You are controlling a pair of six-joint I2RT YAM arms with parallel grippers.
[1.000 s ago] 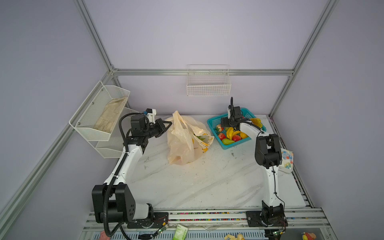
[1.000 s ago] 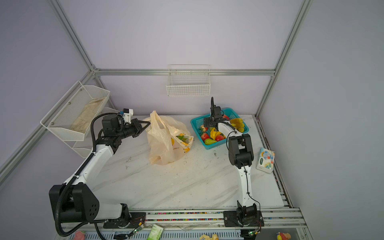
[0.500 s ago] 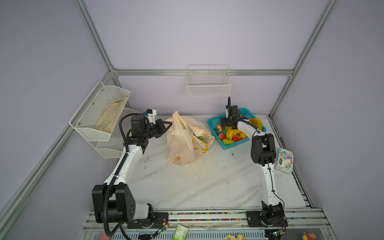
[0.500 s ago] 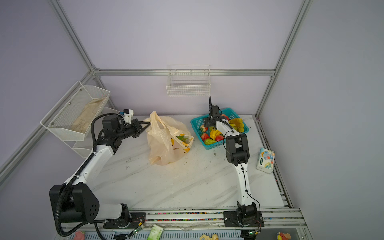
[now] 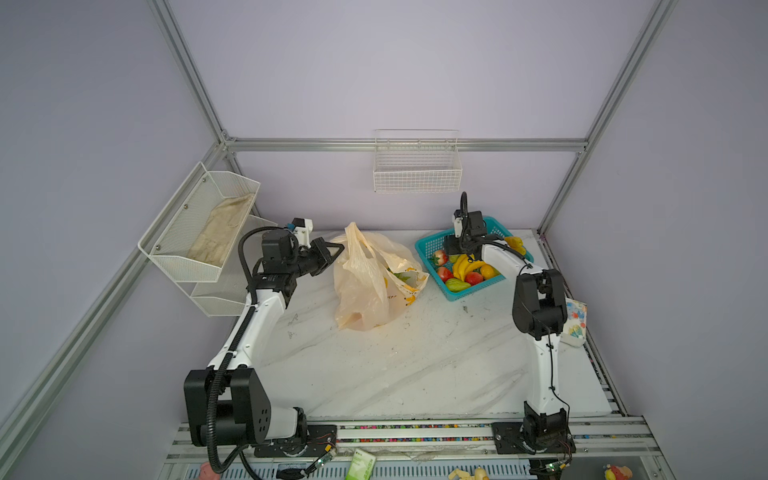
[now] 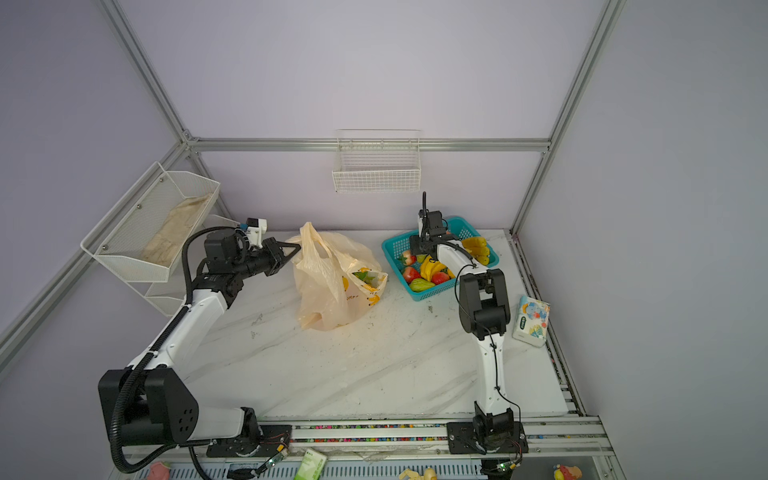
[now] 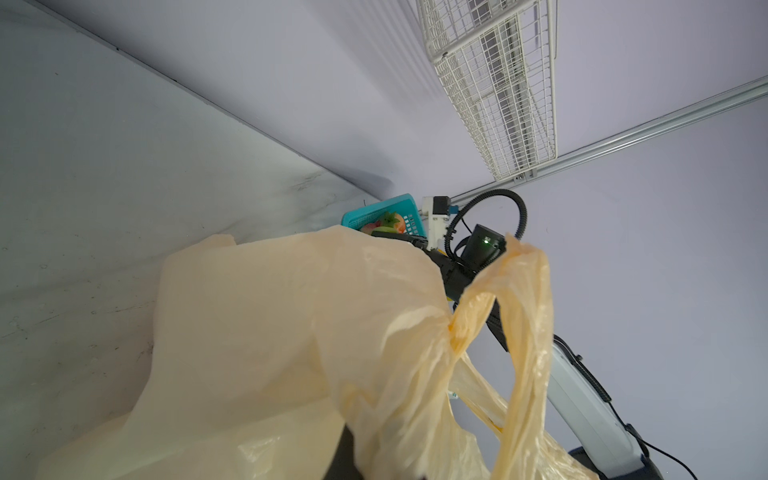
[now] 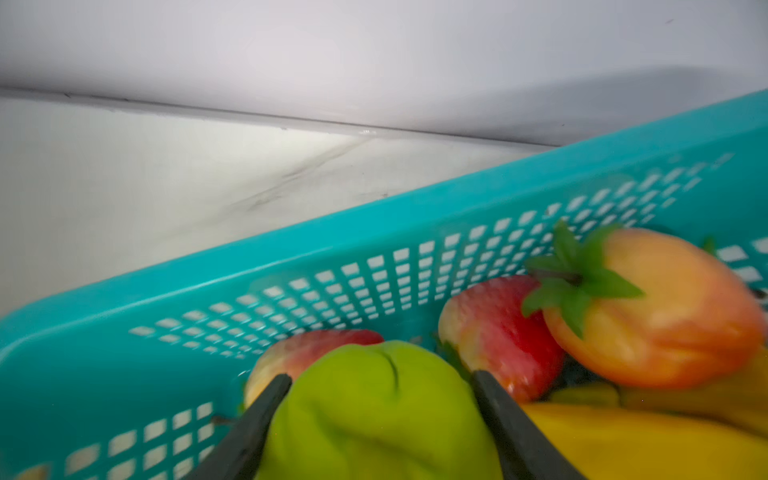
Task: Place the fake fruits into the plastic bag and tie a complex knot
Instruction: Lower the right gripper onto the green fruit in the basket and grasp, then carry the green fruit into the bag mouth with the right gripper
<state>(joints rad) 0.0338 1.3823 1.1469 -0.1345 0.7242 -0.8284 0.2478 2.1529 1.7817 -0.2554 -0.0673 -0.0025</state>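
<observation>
The cream plastic bag [image 5: 365,286] [image 6: 328,291] stands slumped at the back middle of the marble table, with some fruit showing in its mouth [image 6: 365,277]. My left gripper [image 5: 334,249] [image 6: 295,248] is shut on the bag's rim at its left side. In the left wrist view the bag [image 7: 270,332] and a handle loop [image 7: 523,332] hide the jaws. My right gripper [image 8: 380,374] [image 5: 453,249] reaches into the teal basket [image 8: 291,257] [image 5: 424,249]. Its fingers [image 8: 266,407] press both sides of a green pear [image 8: 374,419]. Reddish fruits and bananas [image 8: 623,440] [image 5: 465,266] lie beside it.
A white wire basket [image 5: 417,170] hangs on the back wall. A white mesh shelf [image 5: 199,232] holding a cloth juts out at the left. A printed tissue packet [image 6: 532,318] lies at the table's right edge, by the right arm's elbow.
The right gripper's jaws have narrowed onto the green pear in the basket, and the right arm's elbow has shifted slightly. The left arm and the bag have not moved.
</observation>
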